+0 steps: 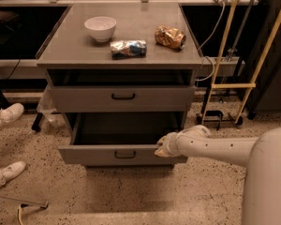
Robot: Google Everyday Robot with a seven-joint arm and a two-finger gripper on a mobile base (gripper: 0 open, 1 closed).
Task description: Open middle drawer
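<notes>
The middle drawer is pulled well out of the grey cabinet, and its plain dark inside shows. Its flat grey front carries a small black bar handle at centre. My gripper is at the right end of that front, against its top edge and to the right of the handle. My white arm reaches in from the lower right. Whatever lies below the open drawer is hidden by it.
The drawer above has its own black handle and a dark gap over it. On the cabinet top are a white bowl, a blue snack bag and a brown bag. A person's white shoes are at the left; yellow poles stand at the right.
</notes>
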